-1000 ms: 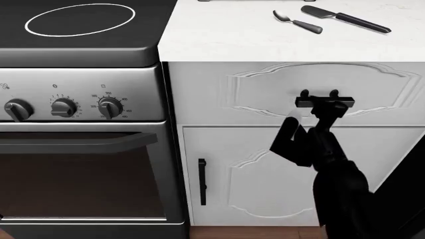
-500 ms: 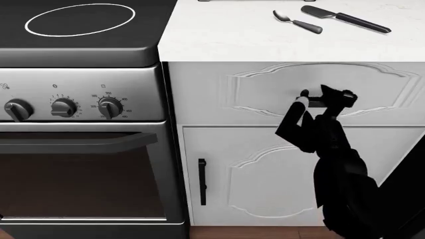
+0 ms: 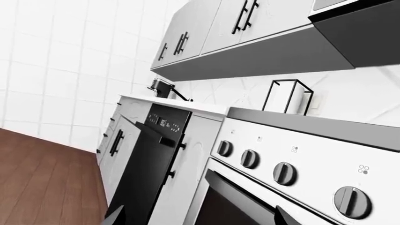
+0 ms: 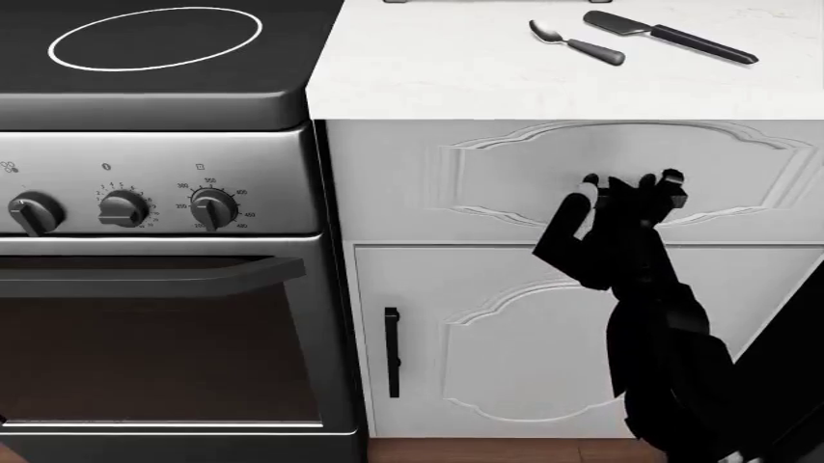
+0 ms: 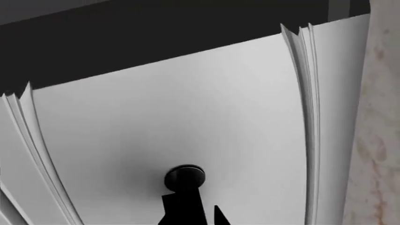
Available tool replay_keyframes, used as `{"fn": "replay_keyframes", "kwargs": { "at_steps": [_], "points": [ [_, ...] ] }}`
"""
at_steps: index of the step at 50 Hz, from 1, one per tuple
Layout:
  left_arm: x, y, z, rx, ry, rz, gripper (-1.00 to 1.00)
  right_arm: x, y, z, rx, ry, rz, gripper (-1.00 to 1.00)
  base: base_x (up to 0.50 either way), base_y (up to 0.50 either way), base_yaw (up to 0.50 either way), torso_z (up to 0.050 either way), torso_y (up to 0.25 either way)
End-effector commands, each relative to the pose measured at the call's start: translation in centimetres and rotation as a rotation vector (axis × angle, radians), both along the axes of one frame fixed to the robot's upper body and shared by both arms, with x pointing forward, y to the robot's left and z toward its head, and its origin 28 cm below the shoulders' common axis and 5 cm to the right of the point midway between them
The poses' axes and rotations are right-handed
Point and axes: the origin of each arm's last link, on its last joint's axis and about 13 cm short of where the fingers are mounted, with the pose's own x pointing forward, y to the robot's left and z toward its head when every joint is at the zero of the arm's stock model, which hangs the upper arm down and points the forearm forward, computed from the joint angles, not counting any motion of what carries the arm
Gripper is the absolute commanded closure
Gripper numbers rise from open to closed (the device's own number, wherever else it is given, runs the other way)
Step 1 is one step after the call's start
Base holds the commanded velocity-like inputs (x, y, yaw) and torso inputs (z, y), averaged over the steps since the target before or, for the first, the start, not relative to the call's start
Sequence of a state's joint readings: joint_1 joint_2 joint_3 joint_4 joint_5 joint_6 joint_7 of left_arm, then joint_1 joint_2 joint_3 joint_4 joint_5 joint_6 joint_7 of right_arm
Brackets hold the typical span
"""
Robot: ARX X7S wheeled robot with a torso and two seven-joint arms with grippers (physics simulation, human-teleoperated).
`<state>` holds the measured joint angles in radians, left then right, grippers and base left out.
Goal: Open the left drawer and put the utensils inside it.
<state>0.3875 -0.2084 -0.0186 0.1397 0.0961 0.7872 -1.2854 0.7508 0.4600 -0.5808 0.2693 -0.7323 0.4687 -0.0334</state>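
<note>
— Two utensils, and neither has gone anywhere: the spoon (image 4: pixel 574 41) and the spatula (image 4: pixel 670 36) lie side by side on the white tabletop (image 4: pixel 438 77), right above the left drawer (image 4: pixel 515 178).

— And the drawer itself?

— Shut, its moulded front flush with the cabinet face. The right end effector (image 4: pixel 634 193) is up against the black handle (image 4: pixel 590 182), apparently wrapped around it, though the arm hides the fingertips from the head camera, so I cannot tell whether they are clamped or apart. The right wrist view shows only a handle post close against the panel.

— What about the left arm?

— Its end effector is not in view; its camera looks along the oven (image 3: pixel 293 173).

— So the score?

— Nothing finished. Pulling the drawer out comes first, then both utensils go in.
</note>
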Motion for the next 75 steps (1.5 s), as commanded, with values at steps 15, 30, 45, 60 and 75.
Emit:
{"fn": "replay_keyframes", "kwargs": {
  "at_steps": [15,30,45,60,75],
  "points": [
    [0.0,0.0,0.0,0.001,-0.002,0.003,-1.0,0.4,0.8,-1.6,-0.085,0.075,0.125,1.0,0.0,0.0,0.0,0.0,-0.001],
    [0.0,0.0,0.1,0.008,-0.002,0.002,-1.0,-1.0,0.0,-2.5,-0.102,0.133,0.146,1.0,0.0,0.0,0.0,0.0,-0.001],
    [0.1,-0.1,0.3,0.027,0.009,0.004,-1.0,-2.5,-0.6,-2.7,-0.092,0.162,0.149,1.0,0.0,0.0,0.0,0.0,-0.003],
    [0.0,0.0,0.3,0.025,0.003,0.005,-1.0,-4.6,-0.5,-2.5,-0.099,0.15,0.18,1.0,0.0,0.0,0.0,-0.001,-0.002],
    [-0.1,0.0,0.3,0.03,0.003,0.013,-1.0,-6.9,-0.6,-2.7,-0.067,0.146,0.221,1.0,0.0,0.0,0.0,-0.001,-0.002]
  ]
}}
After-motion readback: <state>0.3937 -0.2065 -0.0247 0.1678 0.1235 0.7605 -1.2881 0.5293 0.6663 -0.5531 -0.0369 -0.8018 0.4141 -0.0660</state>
